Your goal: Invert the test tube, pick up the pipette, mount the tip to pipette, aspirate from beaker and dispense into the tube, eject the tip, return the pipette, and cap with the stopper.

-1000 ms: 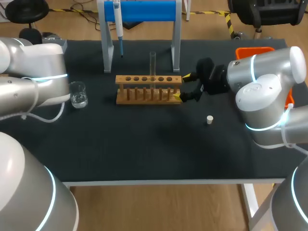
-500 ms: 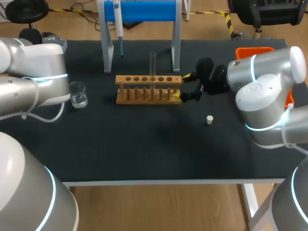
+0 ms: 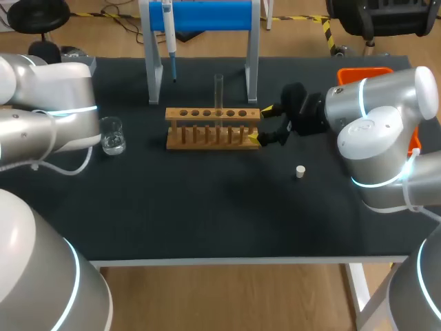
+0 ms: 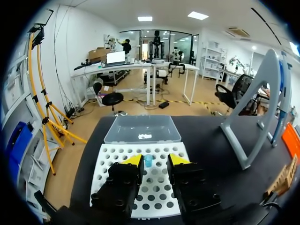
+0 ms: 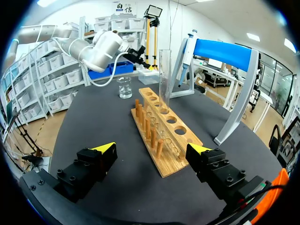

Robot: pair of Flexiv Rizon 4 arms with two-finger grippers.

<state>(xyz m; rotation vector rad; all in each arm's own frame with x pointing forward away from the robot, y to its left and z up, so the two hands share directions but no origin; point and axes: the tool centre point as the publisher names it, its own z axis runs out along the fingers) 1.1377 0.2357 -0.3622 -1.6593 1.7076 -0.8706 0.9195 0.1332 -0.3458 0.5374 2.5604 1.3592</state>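
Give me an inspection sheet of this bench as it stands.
Surface: black table, flat.
Job's things: test tube upright in wooden rack; pipette hanging on blue stand; beaker at left; stopper lying loose; tip box, lid open.
Clutter: orange container behind right arm.
Pincers: left pincer open over tip box; right pincer open at rack's end.
Cables: white cable looped under left arm.
Surroundings: chairs, desks and shelves.

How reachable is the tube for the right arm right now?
Probably yes: the right gripper sits open at the rack's end, and the tube stands upright above it, nothing in between.
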